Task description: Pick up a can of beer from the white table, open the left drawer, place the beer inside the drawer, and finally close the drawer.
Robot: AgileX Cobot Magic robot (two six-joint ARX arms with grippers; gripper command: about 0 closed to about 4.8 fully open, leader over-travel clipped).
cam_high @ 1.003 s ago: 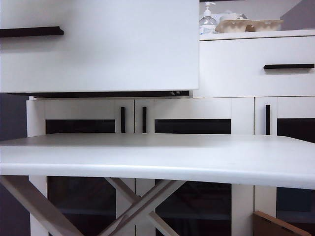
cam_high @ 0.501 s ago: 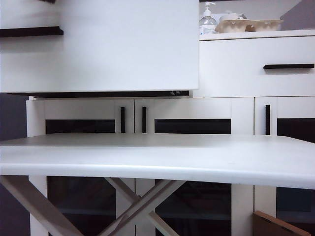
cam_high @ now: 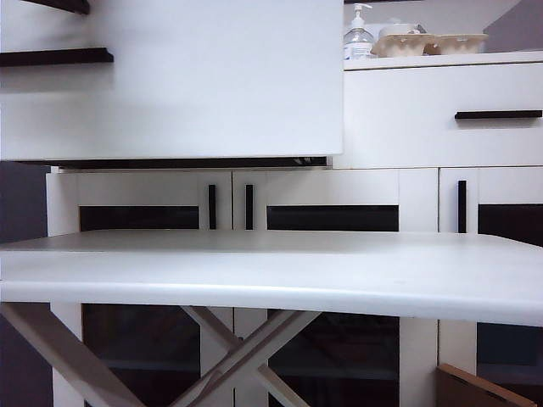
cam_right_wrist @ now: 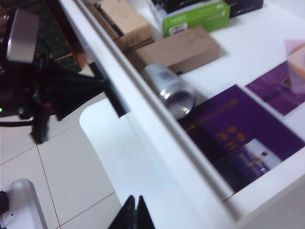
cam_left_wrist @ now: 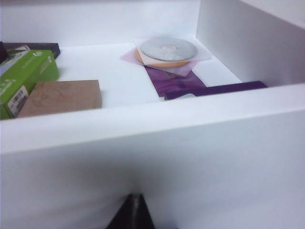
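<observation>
The can of beer point(cam_right_wrist: 169, 89) lies on its side inside the open left drawer point(cam_right_wrist: 157, 138), apart from the pinched-shut, empty right tool point(cam_right_wrist: 134, 213); the left tool point(cam_left_wrist: 133, 213), also shut, sits at the drawer front.

A white cabinet point(cam_high: 399, 191) fills the back, its lower doors dark-paned with slim black vertical handles point(cam_high: 249, 206). On its top edge stand a clear pump bottle point(cam_high: 359, 36) and cream egg cartons point(cam_high: 428, 42). Pale square floor tiles point(cam_right_wrist: 57, 176) show below. The light is soft and even.
</observation>
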